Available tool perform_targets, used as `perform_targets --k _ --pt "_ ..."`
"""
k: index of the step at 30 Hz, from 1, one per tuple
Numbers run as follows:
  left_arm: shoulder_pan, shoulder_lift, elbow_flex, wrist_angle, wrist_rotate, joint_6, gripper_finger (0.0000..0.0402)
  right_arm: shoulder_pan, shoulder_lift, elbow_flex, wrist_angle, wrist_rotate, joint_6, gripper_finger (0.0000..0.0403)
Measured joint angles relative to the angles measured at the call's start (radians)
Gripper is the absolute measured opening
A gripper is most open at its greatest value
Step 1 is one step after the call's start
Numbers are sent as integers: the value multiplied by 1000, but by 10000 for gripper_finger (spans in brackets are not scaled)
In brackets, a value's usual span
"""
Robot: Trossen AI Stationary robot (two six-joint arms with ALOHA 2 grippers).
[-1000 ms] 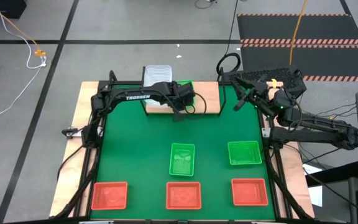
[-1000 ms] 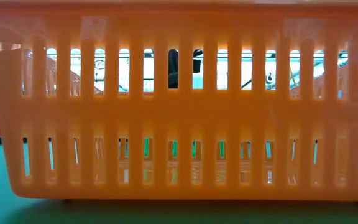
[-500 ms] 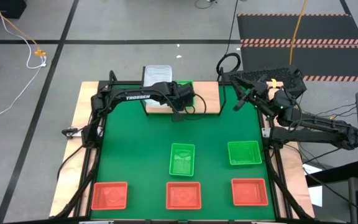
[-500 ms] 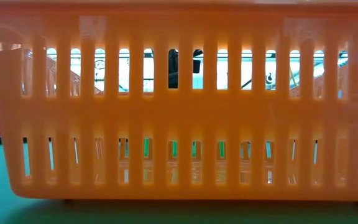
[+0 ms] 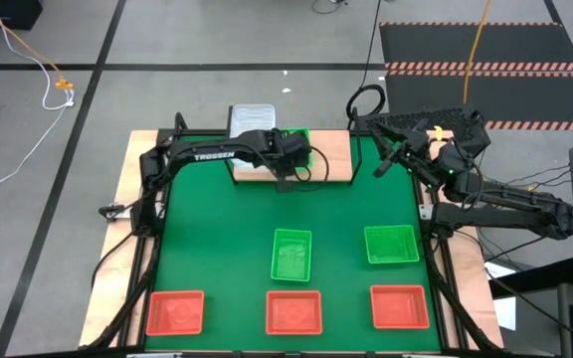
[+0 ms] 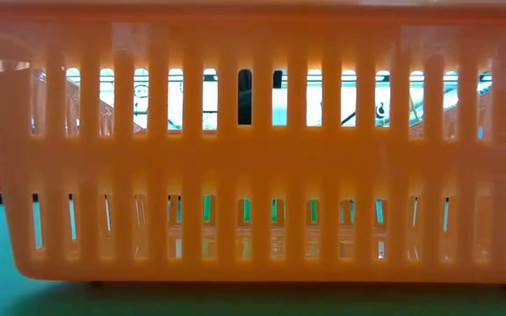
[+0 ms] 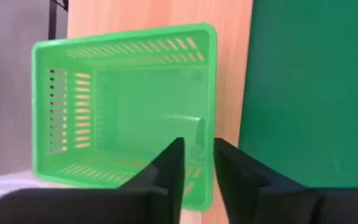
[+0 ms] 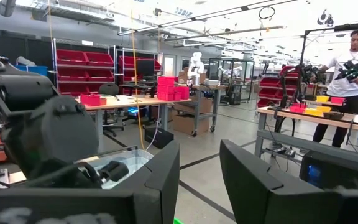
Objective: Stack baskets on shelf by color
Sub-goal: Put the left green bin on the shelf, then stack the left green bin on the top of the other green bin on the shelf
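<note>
Left gripper (image 5: 285, 182): from above, you see it at the shelf (image 5: 336, 164), over a green basket (image 5: 297, 135) beside the clear stack (image 5: 250, 120). Colours are grouped.
Right gripper (image 5: 382, 167): parked at the mat's far right corner.
Low view: a red-orange basket (image 6: 253, 158) fills the frame; slotted, glossy plastic.
Left wrist: your fingers (image 7: 166, 168) straddle the green basket's (image 7: 123, 112) wall with a narrow gap, seemingly letting go.
Right wrist: fingers (image 8: 160, 180) spread, holding nothing.

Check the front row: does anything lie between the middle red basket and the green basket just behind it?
No. In the high view only bare green mat separates the middle red basket from the green basket; they stand apart.
</note>
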Motion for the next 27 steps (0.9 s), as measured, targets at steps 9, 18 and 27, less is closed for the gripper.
perform_targets --k 9,18,27 --pt "-43 -58 0 -58 9 -8 161 0 0 0 0 0 0 112" --pt "-211 -70 0 -107 265 -77 162 0 0 0 -4 -1 -2 112" --pt "-348 -52 -151 131 212 -191 145 0 0 0 -5 -3 5 112"
